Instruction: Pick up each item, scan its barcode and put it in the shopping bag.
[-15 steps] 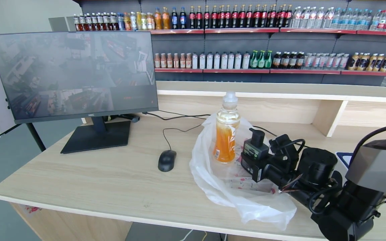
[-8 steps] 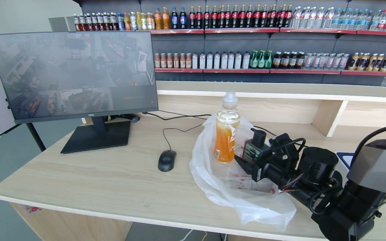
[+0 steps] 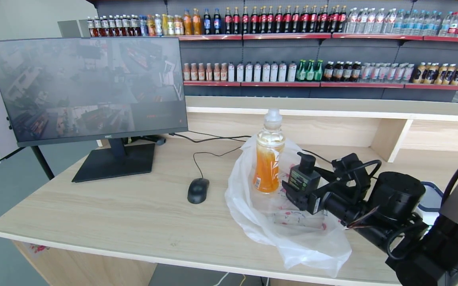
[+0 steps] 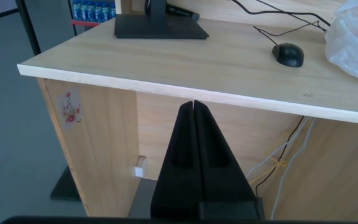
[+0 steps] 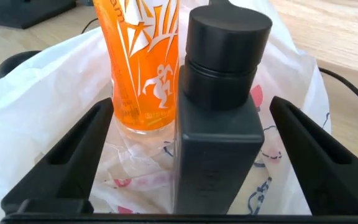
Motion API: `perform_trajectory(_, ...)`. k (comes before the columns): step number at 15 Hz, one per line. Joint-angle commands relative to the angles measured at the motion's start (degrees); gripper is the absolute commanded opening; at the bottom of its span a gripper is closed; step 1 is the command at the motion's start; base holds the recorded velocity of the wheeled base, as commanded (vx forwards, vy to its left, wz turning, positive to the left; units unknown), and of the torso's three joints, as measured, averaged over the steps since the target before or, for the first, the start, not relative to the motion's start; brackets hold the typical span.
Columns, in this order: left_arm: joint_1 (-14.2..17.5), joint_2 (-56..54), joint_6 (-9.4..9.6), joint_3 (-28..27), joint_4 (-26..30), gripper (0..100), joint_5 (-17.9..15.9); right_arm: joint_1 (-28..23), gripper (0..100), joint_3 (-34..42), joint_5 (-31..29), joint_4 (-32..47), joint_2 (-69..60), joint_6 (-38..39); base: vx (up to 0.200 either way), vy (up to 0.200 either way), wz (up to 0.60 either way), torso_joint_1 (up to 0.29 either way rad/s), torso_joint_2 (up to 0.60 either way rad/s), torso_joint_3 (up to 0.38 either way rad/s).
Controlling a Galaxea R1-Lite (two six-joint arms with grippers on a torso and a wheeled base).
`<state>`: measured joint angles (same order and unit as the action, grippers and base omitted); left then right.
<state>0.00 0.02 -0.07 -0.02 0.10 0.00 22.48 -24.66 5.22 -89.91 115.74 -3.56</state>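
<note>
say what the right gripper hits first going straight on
The right gripper would probably meet the black square plastic bottle with a round cap, standing between its open fingers; the orange drink bottle stands beside it, slightly farther.

No legible text (orange bottle (image 5: 143,68) label shows white graphics).

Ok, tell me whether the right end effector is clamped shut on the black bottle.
No, the fingers of the right end effector stand apart from the black bottle, a gap on each side.

Orange bottle (image 3: 268,167) crowding dark bottle (image 3: 301,180), perhaps touching; room beside mouse (image 3: 197,190)
</note>
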Motion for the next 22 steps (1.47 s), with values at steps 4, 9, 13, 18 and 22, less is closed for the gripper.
perform_trajectory(4,0.00,-0.02,-0.01,0.02,-0.01,0,0.00,-2.70,100,7.87,0.06,-0.09,-14.84,-0.04,0.000,0.000,0.00,0.000,0.00,0.000)
perform_trajectory(9,0.00,-0.02,-0.01,0.02,-0.10,0,0.00,-8.15,100,18.60,0.06,-0.09,-31.19,-0.31,0.000,0.000,0.00,0.000,0.00,0.000)
perform_trajectory(13,0.00,-0.02,0.07,0.02,-0.10,0,0.00,-11.41,100,24.66,-0.12,-0.09,-46.04,-0.31,0.000,0.000,0.00,0.000,0.00,0.000)
perform_trajectory(18,0.00,-0.02,-0.01,0.02,-0.10,0,0.00,-12.81,100,24.66,-0.21,51.59,-78.56,-2.50,0.000,0.000,0.00,0.000,0.00,0.000)
perform_trajectory(22,0.00,-0.02,-0.01,0.02,-0.10,0,0.00,-12.90,100,24.66,-1.35,85.16,-104.05,-3.74,0.000,0.000,0.00,0.000,0.00,0.000)
